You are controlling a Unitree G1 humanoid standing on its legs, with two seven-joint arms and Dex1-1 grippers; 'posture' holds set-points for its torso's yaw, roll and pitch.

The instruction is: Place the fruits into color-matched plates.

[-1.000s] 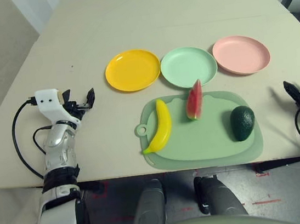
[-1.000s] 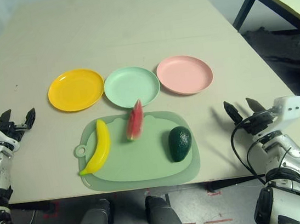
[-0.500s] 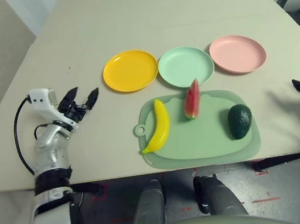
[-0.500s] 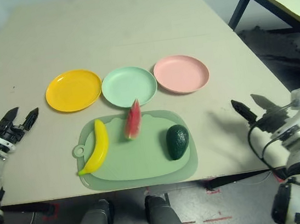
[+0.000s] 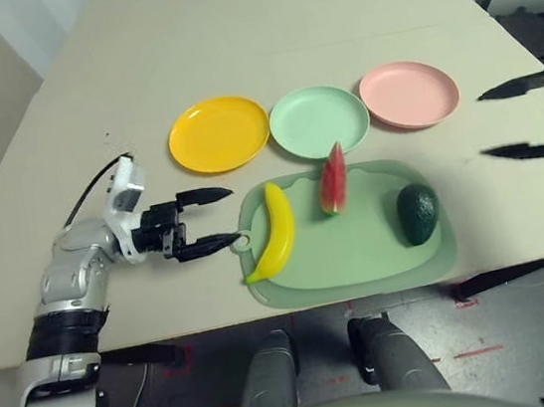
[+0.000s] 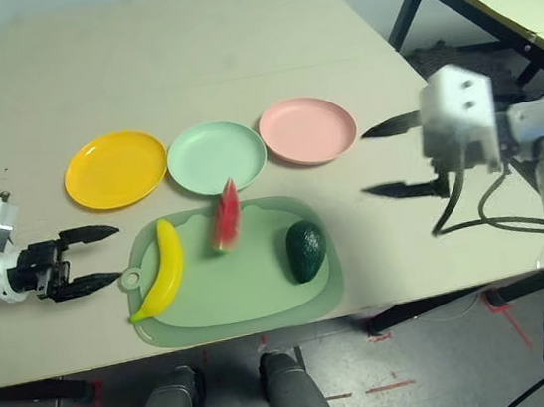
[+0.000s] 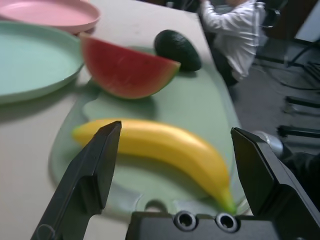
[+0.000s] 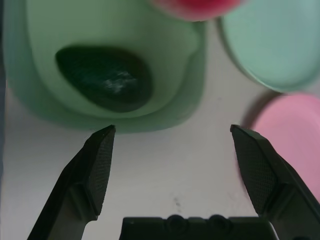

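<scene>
The left gripper [image 5: 209, 220] is reaching in from the left, its two black fingers standing apart, holding nothing and pointing toward the banana [image 5: 279, 233] near the mat's ring handle [image 5: 242, 241]. The right gripper [image 6: 394, 158] is hovering on the right side of the table [image 6: 397, 237], its fingers also spread wide and empty, pointing inward near the pink plate [image 6: 309, 130].

Between them, three toy fruits are resting on the pale green mat [image 5: 360, 262]. The yellow banana is lying curved along the left side, its tip toward the robot. The watermelon [image 5: 333, 183], a red wedge with green rind, is standing near the middle of the mat's far edge, just in front of the mint plate [image 5: 319, 117]. The dark green avocado [image 5: 418, 213] is sitting toward the right side.

Beyond the mat, the three plates are lining up in a row: yellow [image 5: 219, 134] on the left, mint in the middle, pink on the right, all empty. In the left wrist view, a person in a light sleeve [image 7: 235, 30] is appearing beyond the table.
</scene>
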